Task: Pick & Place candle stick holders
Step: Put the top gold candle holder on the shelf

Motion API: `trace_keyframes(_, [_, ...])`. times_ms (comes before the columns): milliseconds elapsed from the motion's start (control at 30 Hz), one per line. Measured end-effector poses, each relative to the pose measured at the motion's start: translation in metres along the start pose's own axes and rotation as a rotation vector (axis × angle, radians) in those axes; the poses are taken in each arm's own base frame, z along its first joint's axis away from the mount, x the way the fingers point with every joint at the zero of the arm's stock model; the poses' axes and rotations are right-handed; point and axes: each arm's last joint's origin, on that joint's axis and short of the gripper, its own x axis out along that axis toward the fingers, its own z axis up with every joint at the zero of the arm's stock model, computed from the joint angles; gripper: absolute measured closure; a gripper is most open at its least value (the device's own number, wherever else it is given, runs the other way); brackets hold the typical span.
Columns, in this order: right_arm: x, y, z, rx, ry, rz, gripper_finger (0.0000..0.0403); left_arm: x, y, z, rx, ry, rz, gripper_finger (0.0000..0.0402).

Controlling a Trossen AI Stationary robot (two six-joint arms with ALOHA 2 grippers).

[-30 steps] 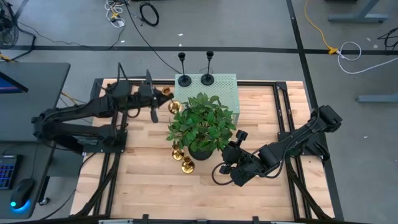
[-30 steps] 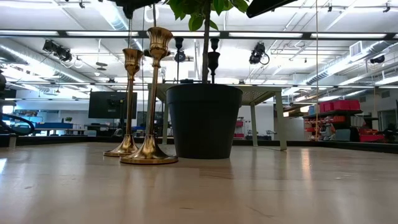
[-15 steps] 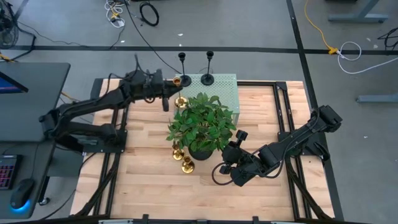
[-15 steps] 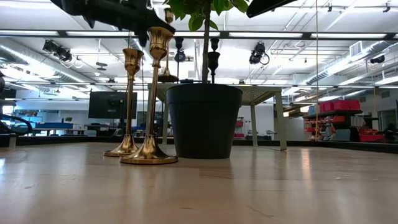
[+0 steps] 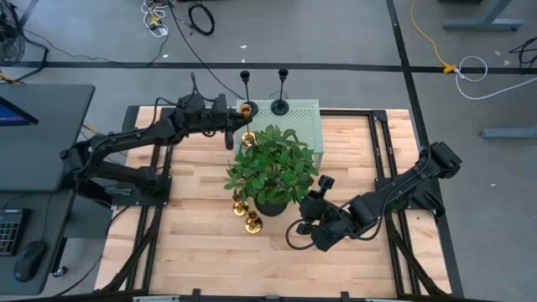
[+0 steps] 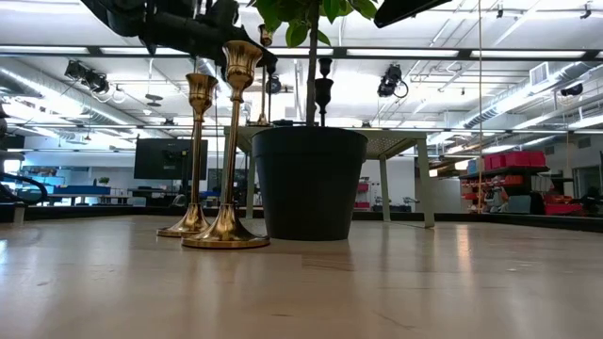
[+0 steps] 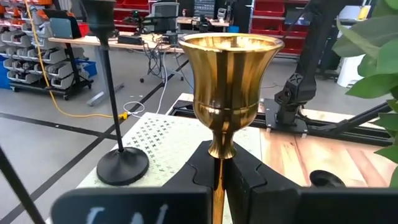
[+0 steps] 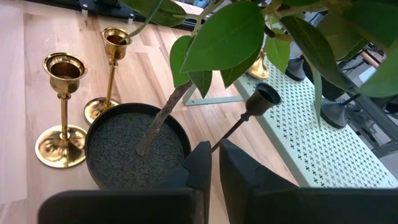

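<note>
Now, by label:
Left tool (image 7: 222, 177): shut on the stem of a gold candle stick holder (image 7: 227, 106), held upright on the green perforated platform (image 5: 302, 126).
Right tool (image 8: 214, 163): shut and empty, near a black candle stick holder (image 8: 252, 112) beside the plant pot (image 8: 134, 146).
Bench (image 5: 201, 243): two gold holders (image 8: 62, 112) stand by the pot.
Platform: two black holders (image 5: 280, 92) stand there.

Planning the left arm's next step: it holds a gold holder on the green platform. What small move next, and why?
Probably open the left pincer to let it go: the left pincer grips the gold holder by its stem, with its base on the green perforated platform, where two black holders already stand.
</note>
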Motion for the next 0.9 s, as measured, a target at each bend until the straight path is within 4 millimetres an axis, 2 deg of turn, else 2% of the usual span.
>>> trace_keyframes(167, [0.0000, 0.0000, 0.0000, 0.000, 0.000, 0.000, 0.0369, 0.0013, 0.0002, -0.0013, -0.001, 0.005, -0.001, 0.0381])
trace_keyframes(700, [0.0000, 0.0000, 0.0000, 0.000, 0.000, 0.000, 0.0369, 0.0015, 0.0015, -0.0009, 0.004, 0.000, 0.042, 0.0265])
trace_keyframes(900, [0.0001, -0.0001, 0.0000, 0.000, 0.000, 0.000, 0.0369, 0.0012, 0.0034, 0.0006, 0.029, -0.012, 0.109, 0.0250])
